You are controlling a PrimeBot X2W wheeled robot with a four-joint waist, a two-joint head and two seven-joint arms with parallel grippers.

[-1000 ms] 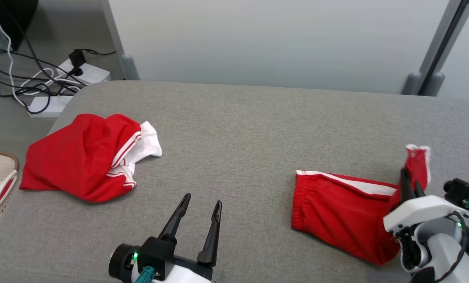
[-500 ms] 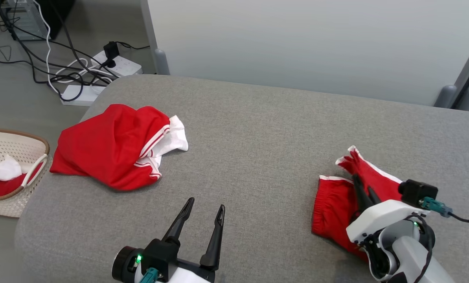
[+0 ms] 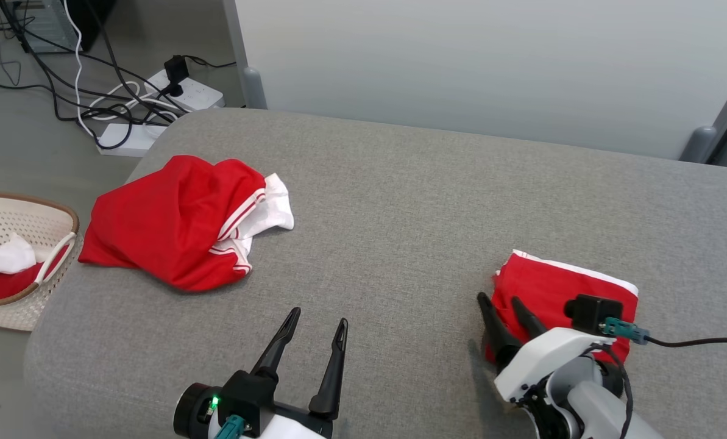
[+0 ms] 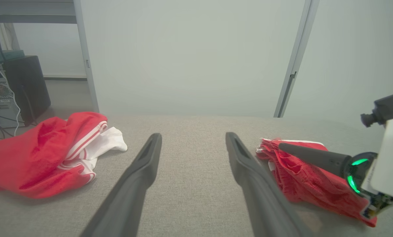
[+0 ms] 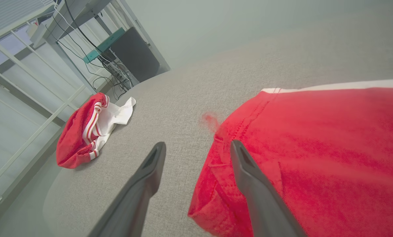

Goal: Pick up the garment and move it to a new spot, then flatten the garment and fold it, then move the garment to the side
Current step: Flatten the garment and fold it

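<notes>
Red shorts with a white stripe (image 3: 558, 283) lie folded into a compact block on the right of the grey padded table (image 3: 400, 195). My right gripper (image 3: 498, 300) is open at the block's left edge. In the right wrist view (image 5: 198, 144) one finger rests over the red cloth (image 5: 315, 148) and the other is over bare table, with nothing between them. My left gripper (image 3: 318, 317) is open and empty over the front middle of the table. In the left wrist view (image 4: 193, 135), the folded shorts (image 4: 298, 177) are to its right.
A crumpled red and white garment (image 3: 174, 225) lies at the table's left end. A woven basket (image 3: 34, 204) holding red and white cloth stands beside that end. Power strips and cables (image 3: 186, 91) lie on the floor behind.
My right gripper carried the pinched end of the shorts leftward over the rest, folding them, then let go and opened. The head camera shifted; the left gripper stayed put.
</notes>
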